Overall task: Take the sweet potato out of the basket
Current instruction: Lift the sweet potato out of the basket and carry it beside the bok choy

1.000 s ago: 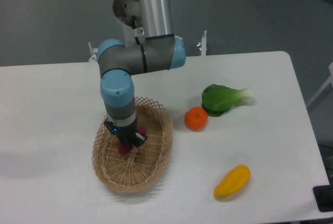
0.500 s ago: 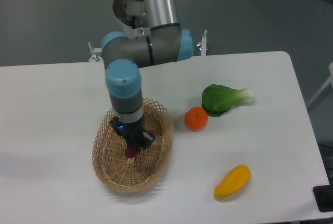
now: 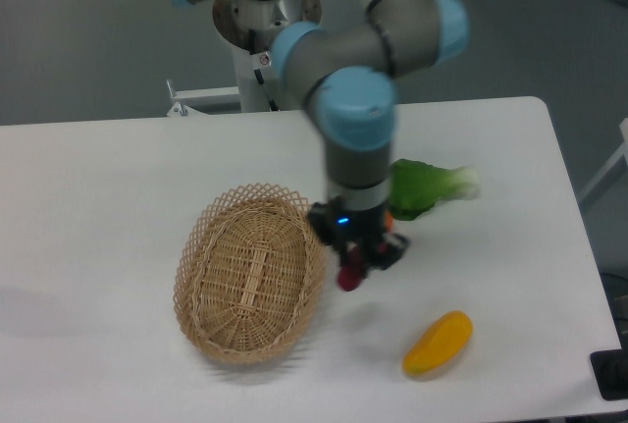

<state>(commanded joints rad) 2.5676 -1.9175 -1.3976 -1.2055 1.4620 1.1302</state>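
Note:
My gripper [image 3: 359, 258] hangs over the table just right of the basket [image 3: 250, 271] and is shut on the sweet potato [image 3: 350, 277], a reddish-purple tuber whose lower end shows below the fingers. The sweet potato is held above the table, outside the basket. The oval wicker basket lies on the table with nothing showing inside it.
A green leafy vegetable [image 3: 427, 187] lies right of the arm. An orange sits behind the gripper, mostly hidden. A yellow-orange mango-shaped fruit [image 3: 438, 343] lies at the front right. The table's front edge runs along the bottom.
The gripper has lifted the sweet potato out of the basket and carried it to the right, past the basket's rim. The orange is now hidden behind the gripper.

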